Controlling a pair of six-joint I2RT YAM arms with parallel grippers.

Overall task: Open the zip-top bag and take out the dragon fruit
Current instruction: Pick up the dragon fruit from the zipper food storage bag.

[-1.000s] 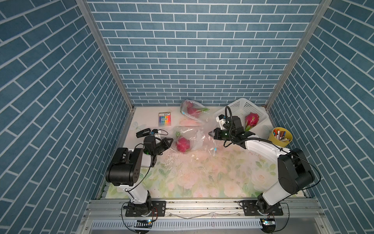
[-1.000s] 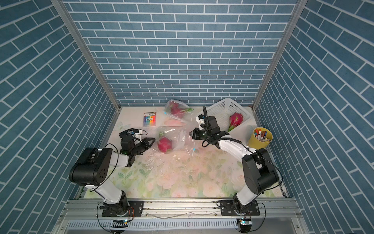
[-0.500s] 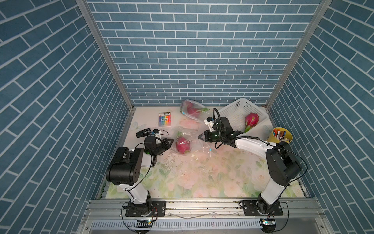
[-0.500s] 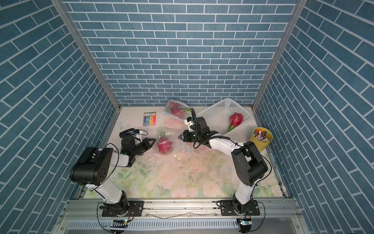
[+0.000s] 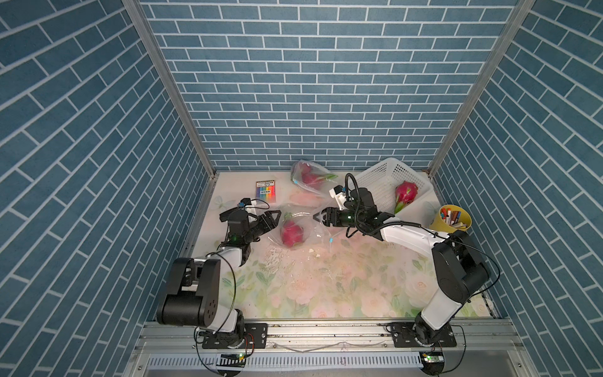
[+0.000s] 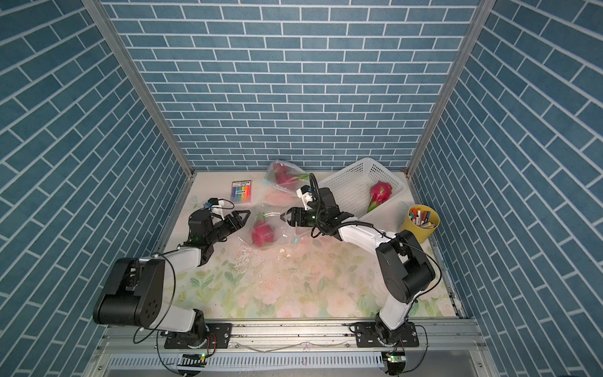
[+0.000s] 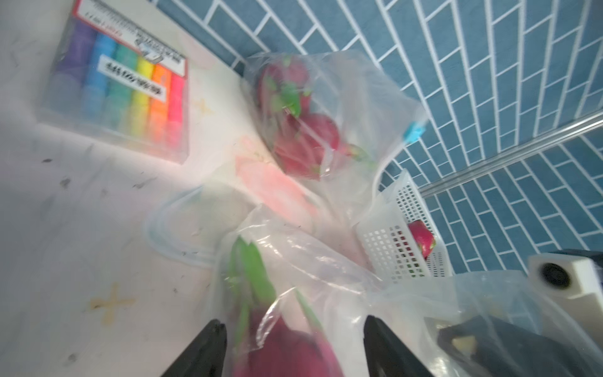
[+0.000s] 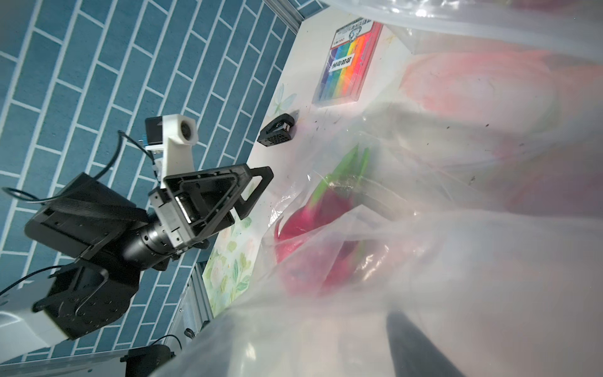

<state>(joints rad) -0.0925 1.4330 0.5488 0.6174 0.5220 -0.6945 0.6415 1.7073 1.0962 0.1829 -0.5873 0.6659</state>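
Left fingers [image 5: 270, 217], right fingers [image 5: 323, 213] sprang apart; arms low, flanking bagged dragon fruit [image 5: 290, 233]

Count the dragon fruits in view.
4 dragon fruits: one in the white basket, one in the middle zip-top bag, two in the rear bag by the back wall.

Dragon fruit [image 5: 291, 232] lies between left end effector [image 5: 277, 217] and right end effector [image 5: 316, 217].

There are two zip-top bags [image 5: 316, 229] [image 5: 323, 169], four dragon fruits [image 7: 284, 78] [image 7: 306, 147] [image 7: 422, 240] [image 7: 287, 346], one basket [image 5: 385, 176], one cup [image 5: 437, 222], one marker pack [image 5: 265, 191].
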